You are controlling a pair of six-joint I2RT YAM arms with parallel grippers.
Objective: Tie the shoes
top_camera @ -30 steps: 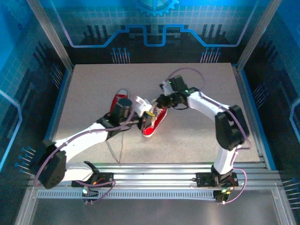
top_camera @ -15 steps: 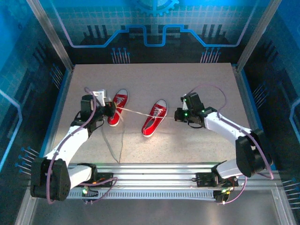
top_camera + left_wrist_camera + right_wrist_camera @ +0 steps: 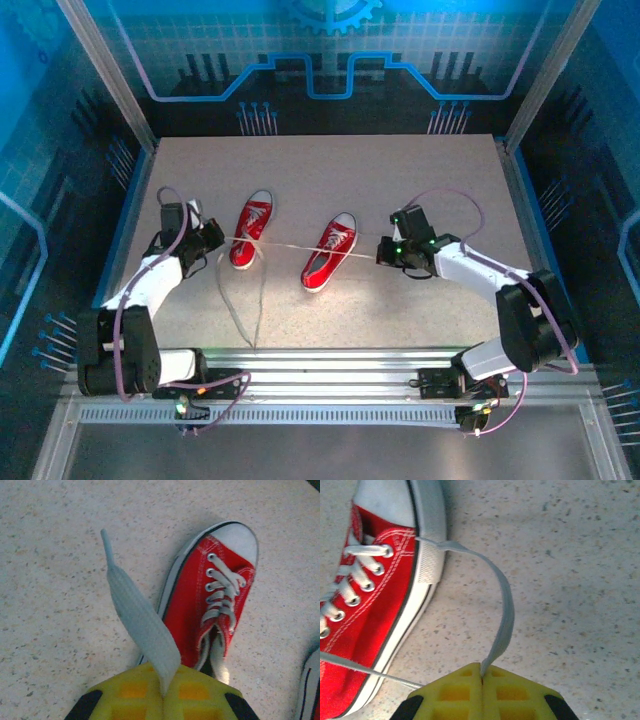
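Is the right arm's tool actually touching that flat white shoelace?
Touching. The right wrist view shows the flat white shoelace running down into the seam between the right tool's shut yellow pads, where it is pinched.

Overhead, blue light tints the walls (image 3: 60,150) around me. The table (image 3: 420,180) is bright and evenly lit, and my arms throw only faint, soft shadows on it. The metal rail (image 3: 330,358) at the near edge shows pale glare, and that whole view is slightly soft. At my left wrist, the left lace end (image 3: 142,627) is close, blurred and bluish. My left pads (image 3: 130,695) are out of focus, and the shoe (image 3: 192,605) is sharper, with a dim shadow along its sole. At my right wrist, the table's speckles are crisp, the right lace end (image 3: 505,610) is fairly sharp, and my right pads (image 3: 450,692) are blurred.
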